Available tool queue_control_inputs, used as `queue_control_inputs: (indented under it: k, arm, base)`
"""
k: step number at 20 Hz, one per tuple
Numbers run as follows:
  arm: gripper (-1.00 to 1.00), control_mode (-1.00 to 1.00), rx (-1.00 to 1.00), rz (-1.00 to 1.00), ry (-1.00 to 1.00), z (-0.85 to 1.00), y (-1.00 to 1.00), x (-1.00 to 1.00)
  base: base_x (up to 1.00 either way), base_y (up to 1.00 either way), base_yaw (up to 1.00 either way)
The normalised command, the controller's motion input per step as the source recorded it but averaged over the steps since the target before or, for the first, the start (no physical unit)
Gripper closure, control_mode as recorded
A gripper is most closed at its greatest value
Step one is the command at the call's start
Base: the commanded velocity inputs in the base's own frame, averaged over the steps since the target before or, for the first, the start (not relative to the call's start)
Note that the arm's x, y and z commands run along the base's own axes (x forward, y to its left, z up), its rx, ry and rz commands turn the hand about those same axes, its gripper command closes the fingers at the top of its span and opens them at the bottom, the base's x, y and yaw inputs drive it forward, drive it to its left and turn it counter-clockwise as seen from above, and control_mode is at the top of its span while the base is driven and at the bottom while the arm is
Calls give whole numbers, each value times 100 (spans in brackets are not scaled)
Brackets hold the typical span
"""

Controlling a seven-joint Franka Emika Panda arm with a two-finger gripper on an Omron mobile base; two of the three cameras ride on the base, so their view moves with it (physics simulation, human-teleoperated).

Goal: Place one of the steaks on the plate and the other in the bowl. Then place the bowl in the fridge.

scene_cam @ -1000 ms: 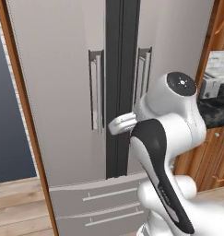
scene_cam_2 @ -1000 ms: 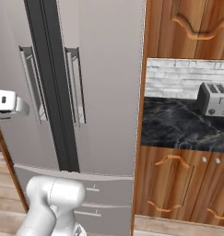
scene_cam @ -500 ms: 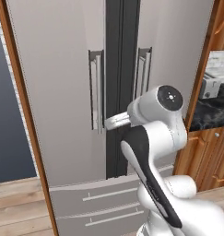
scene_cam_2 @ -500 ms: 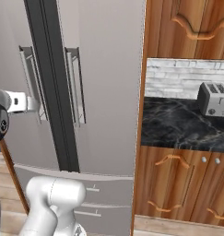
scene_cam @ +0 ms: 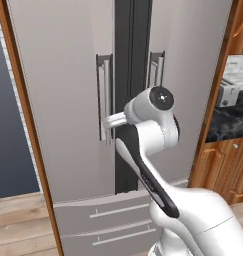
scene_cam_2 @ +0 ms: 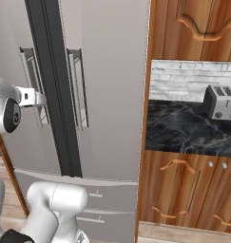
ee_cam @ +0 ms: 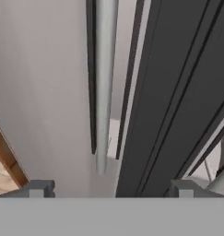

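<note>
Having swung leftward to the fridge [scene_cam: 68, 90], now reaching toward its left door handle [ee_cam: 104, 83]; gripper [ee_cam: 111, 188] fingers standing wide apart, straddling the bar without touching, doors shut.

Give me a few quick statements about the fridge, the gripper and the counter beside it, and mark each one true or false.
1. Both upper doors of the fridge are shut. True.
2. The gripper is clamped on the left door handle. False: its fingers stand wide apart, with the bar between and ahead of them.
3. A toaster stands on the dark counter to the right of the fridge. True.
4. The bowl rests on that counter beside the toaster. False: the toaster stands there alone.
5. The fridge has two drawers below its doors. True.
</note>
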Motion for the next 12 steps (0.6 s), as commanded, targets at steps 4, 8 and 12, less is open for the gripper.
queue_control_inputs:
  k: [4, 8, 12]
  arm:
    - [-100, -100, 0, 0, 0, -7, 20, 70]
    - [-100, -100, 0, 0, 0, -15, 24, 74]
    - [-100, -100, 0, -1, 0, -23, 23, 82]
  base:
    - [0, 0, 0]
    - [0, 0, 0]
    - [0, 0, 0]
